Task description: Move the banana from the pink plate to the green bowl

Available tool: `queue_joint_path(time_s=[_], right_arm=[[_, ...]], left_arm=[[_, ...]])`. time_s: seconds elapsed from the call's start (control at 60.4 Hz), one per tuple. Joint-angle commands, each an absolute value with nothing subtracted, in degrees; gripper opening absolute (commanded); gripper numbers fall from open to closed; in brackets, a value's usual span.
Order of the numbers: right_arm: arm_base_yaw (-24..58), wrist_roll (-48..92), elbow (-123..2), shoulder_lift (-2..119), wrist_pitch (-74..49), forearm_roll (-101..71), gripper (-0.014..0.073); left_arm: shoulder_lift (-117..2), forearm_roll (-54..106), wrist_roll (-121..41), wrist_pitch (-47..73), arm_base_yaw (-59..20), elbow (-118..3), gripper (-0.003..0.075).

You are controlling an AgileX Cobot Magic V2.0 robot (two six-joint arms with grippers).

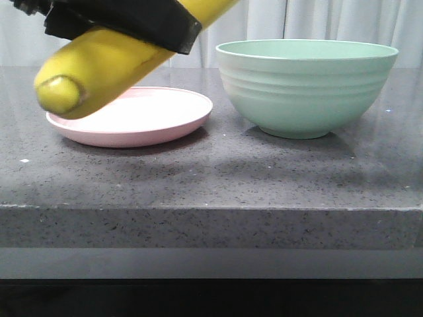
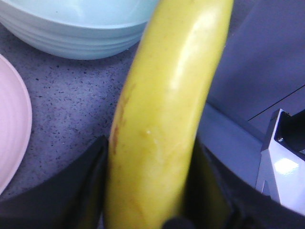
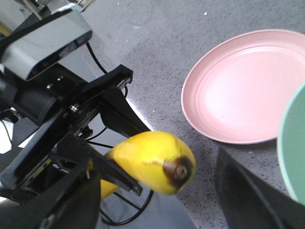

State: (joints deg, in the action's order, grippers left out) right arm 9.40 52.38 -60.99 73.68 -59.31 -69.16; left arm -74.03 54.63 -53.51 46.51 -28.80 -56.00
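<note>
The left pincer (image 1: 125,23) is hanging high on the left side of the front view, close to the camera; its black fingers (image 2: 62,191) are pressing on both sides of the banana (image 1: 99,69), so it is holding the banana tight. The banana is up in the air, not touching anything; it is tilting, with its yellow end pointing down and toward the camera, and its other end going up and to the right, out of the front view. In that view the low end is showing in front of the left part of the plate (image 1: 172,122); in the right wrist view the banana is hanging out past the bench edge, away from the plate.

The plate is sitting flat on the bench (image 1: 211,178); it is pink and round, and nothing is lying on the part that is showing. The bench is dark grey with little specks.

To the right of the plate, the bowl (image 1: 307,89) is standing upright on the bench; it is pale green with ridges around its outside; it is near the plate but not touching it. I cannot see what is inside it.

The right pincer (image 3: 157,210) is showing only as two dark fingers in its own wrist view; they are standing wide apart, holding nothing.
</note>
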Motion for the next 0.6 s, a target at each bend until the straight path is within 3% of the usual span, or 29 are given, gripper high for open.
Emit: queue_joint_path(time_s=[0.0,0.579], right_arm=[[10.63,52.91,-63.37,74.59,-59.19,-73.51,0.0522],[13.97,64.58,-56.38,76.16,-57.64,-89.71,0.0522]], left_arm=[[-72.65,58.2,-53.6,45.47,-29.18,-57.73,0.0167],[-72.65,58.2,-53.6,45.47,-29.18,-57.73,0.0167]])
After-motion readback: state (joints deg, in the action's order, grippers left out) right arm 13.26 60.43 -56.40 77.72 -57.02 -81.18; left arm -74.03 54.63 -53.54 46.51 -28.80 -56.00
